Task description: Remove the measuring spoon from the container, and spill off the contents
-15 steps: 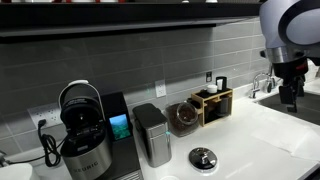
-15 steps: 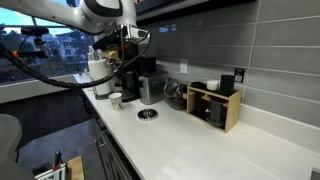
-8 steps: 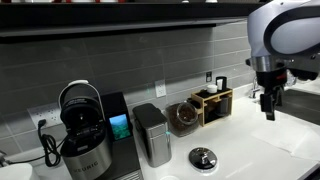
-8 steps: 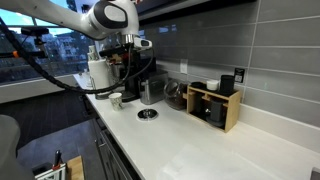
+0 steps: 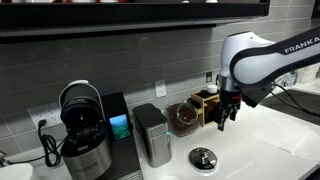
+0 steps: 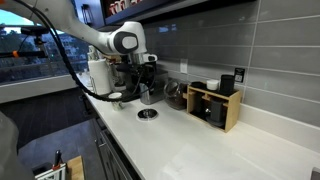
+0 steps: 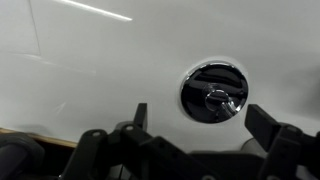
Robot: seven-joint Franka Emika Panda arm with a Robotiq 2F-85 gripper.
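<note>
The container, a round clear glass jar (image 5: 182, 117) showing dark brown contents inside, stands on the white counter between a steel canister and a wooden box; it also shows in an exterior view (image 6: 175, 95). The measuring spoon is too small to make out in any view. My gripper (image 5: 226, 120) hangs above the counter, just right of the jar and in front of the wooden box. In the wrist view the gripper (image 7: 200, 125) is open and empty, its two dark fingers (image 7: 140, 115) wide apart over the white counter.
A round chrome disc (image 7: 213, 92) lies on the counter below the gripper and shows in both exterior views (image 5: 202, 157) (image 6: 147, 114). The steel canister (image 5: 152, 133), the wooden box (image 5: 213, 103) and a coffee machine (image 5: 85, 135) stand along the tiled wall.
The arm has swung from the far right of the counter leftward and down, and the gripper now hangs close to the jar and wooden box.
</note>
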